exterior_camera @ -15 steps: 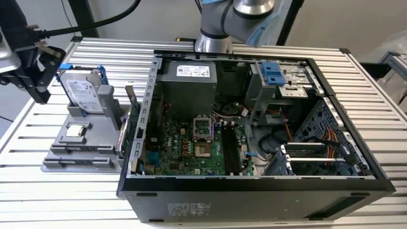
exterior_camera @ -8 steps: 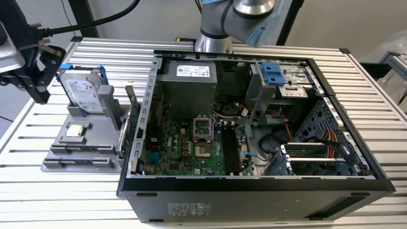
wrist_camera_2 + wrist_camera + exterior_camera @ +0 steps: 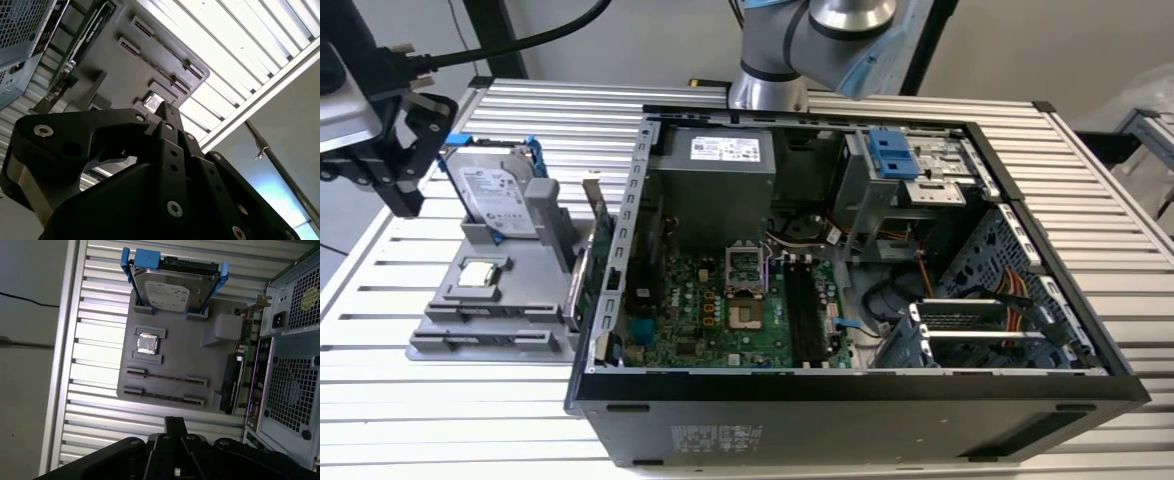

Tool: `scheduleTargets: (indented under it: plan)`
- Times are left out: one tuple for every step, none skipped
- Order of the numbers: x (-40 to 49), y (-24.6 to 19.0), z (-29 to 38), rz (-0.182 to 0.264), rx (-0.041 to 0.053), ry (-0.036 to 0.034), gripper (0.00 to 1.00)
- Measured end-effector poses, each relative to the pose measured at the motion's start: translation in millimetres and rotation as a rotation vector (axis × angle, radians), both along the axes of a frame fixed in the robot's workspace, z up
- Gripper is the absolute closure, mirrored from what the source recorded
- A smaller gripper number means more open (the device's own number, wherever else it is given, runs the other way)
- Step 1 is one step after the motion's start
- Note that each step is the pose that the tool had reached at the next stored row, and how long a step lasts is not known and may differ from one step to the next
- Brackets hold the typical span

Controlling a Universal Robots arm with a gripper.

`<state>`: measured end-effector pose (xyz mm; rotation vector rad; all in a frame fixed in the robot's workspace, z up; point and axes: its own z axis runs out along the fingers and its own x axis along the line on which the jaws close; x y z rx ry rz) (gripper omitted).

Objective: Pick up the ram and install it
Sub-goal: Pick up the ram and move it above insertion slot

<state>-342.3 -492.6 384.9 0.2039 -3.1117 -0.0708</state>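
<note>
Black hand [image 3: 407, 205], fingers together and holding nothing, hangs above the slatted tabletop [image 3: 374, 400] at the exterior view's far left. Just right of it sits a grey holder [image 3: 454, 300] with a blue-framed hard drive [image 3: 494, 195] standing upright. In the first wrist view the ram [image 3: 166, 377] is a thin dark strip on edge between two clips in that holder. It lies ahead of the fingertips, long axis crosswise to them. Furthest right stands the open computer case [image 3: 854, 395].
</note>
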Motion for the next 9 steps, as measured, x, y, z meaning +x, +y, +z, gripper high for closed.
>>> scheduleTargets:
  plan:
    - [0.0, 0.0, 0.0, 0.006, 0.0000, -0.0001, 1.00]
    - [0.0, 0.0, 0.0, 0.013, 0.0000, 0.0000, 1.00]
    - [0.0, 0.0, 0.0, 0.019, 0.0000, -0.0001, 1.00]
    - [0.0, 0.0, 0.0, 0.025, 0.0000, 0.0000, 1.00]
    - [0.0, 0.0, 0.0, 0.031, 0.0000, 0.0000, 1.00]
    - [0.0, 0.0, 0.0, 0.037, 0.0000, 0.0000, 1.00]
    - [0.0, 0.0, 0.0, 0.042, 0.0000, 0.0000, 1.00]
    - [0.0, 0.0, 0.0, 0.047, 0.0000, -0.0001, 1.00]
    - [0.0, 0.0, 0.0, 0.052, 0.0000, -0.0001, 1.00]
